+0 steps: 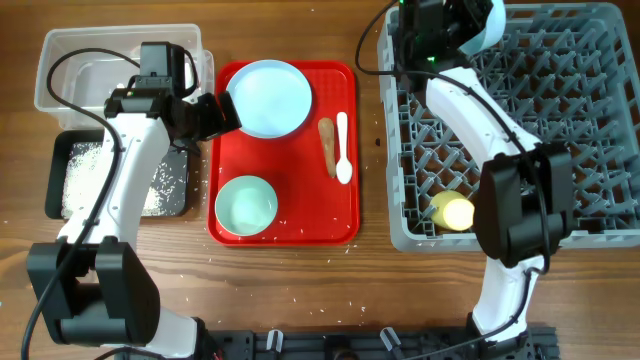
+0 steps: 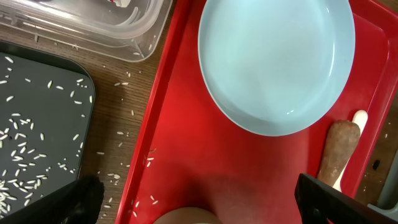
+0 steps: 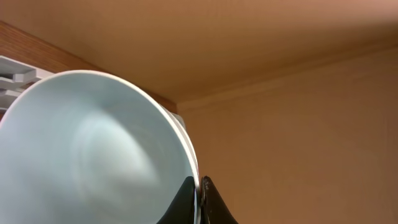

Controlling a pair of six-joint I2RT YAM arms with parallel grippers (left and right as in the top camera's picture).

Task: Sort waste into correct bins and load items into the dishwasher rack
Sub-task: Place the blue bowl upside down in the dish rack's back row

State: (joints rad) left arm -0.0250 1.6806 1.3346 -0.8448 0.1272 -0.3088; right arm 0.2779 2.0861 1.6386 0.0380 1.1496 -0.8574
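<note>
Two arms work at a wooden table. Large square grey plastic dishwasher rack (image 1: 590, 120) with a grid of upright pegs, at right; at its far left corner the right gripper (image 1: 452, 25) holds a whitish round bowl (image 3: 93, 155), tilted, with the fingers pressed together on its rim. Flat red rectangular serving tray (image 1: 300, 190), centre. Clear plastic rectangular tub (image 1: 70, 60), far left; just in front of it, a shallow black rectangular tray (image 1: 56, 175) scattered with loose white rice grains (image 2: 25, 155). More grains lie on the table between the black tray and the red tray. Round pale-blue plate (image 1: 270, 97), at the red tray's far end; the left gripper (image 2: 199, 205) hovers over the tray beside the plate's left edge, fingers spread wide, holding nothing. Mint-green round bowl (image 1: 246, 205), at the tray's near end. Long brown food stick (image 1: 327, 145) and white plastic spoon (image 1: 343, 150), side by side along the tray's right side. Small yellow cup (image 1: 455, 212), inside the rack's near left corner.
</note>
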